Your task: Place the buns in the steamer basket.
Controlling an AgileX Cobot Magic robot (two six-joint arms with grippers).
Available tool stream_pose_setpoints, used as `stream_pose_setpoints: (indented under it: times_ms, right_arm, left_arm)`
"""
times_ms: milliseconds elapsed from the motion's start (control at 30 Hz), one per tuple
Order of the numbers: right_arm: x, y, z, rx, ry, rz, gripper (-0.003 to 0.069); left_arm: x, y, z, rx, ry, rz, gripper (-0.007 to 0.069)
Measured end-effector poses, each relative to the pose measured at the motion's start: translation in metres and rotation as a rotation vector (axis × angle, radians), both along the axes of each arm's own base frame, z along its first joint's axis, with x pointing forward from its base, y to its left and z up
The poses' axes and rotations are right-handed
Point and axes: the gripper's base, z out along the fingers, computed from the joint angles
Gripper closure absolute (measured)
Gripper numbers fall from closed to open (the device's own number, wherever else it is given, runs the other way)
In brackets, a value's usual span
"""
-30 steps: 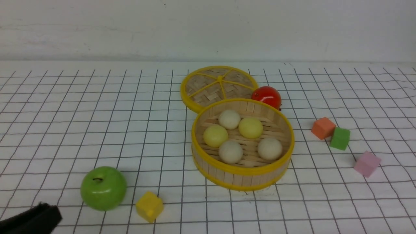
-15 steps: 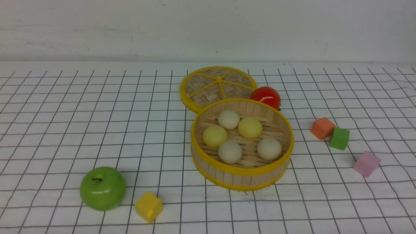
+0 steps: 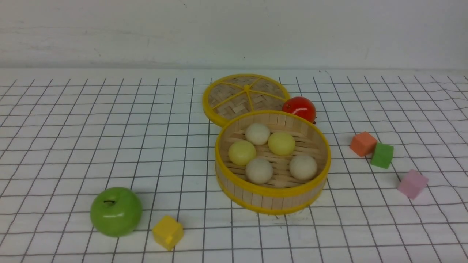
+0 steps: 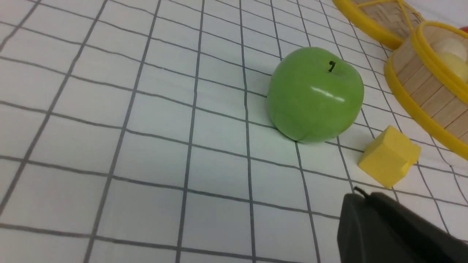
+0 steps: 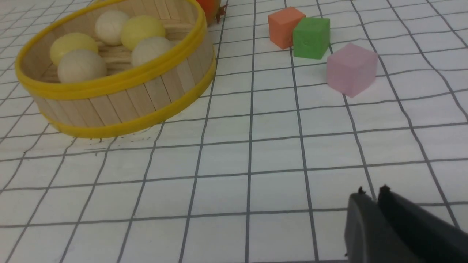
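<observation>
Front view: the steamer basket [image 3: 272, 197] stands on the gridded cloth [image 3: 73, 128] with all five buns [image 3: 259, 170] on its slatted floor, three cream and two pale yellow, none left outside; the woven lid [image 3: 234, 96] lies flat just behind it, a red ball [image 3: 299, 108] beside the lid, a green apple [image 3: 116, 211] and yellow cube [image 3: 168, 231] well to the left, and neither arm appears. Left wrist view: the left gripper [image 4: 356, 197] hangs near the yellow cube and apple with its fingers pressed together, holding nothing. Right wrist view: the right gripper [image 5: 369, 195] sits low over bare cloth, likewise closed and empty, well apart from the basket. The loading appears complete; the sound course is to keep both arms clear and leave the basket undisturbed.
</observation>
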Motion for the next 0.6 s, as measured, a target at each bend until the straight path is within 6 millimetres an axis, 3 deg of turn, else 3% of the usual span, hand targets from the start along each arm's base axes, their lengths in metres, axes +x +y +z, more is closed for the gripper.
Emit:
stream_pose_setpoints:
  times_ms: [600]
  right_arm:
    - [0.0, 0.0, 0.0, 0.0, 0.0, 0.0, 0.0584]
  left_arm:
    - [0.0, 0.0, 0.0, 0.0, -0.001, 0.0, 0.0638]
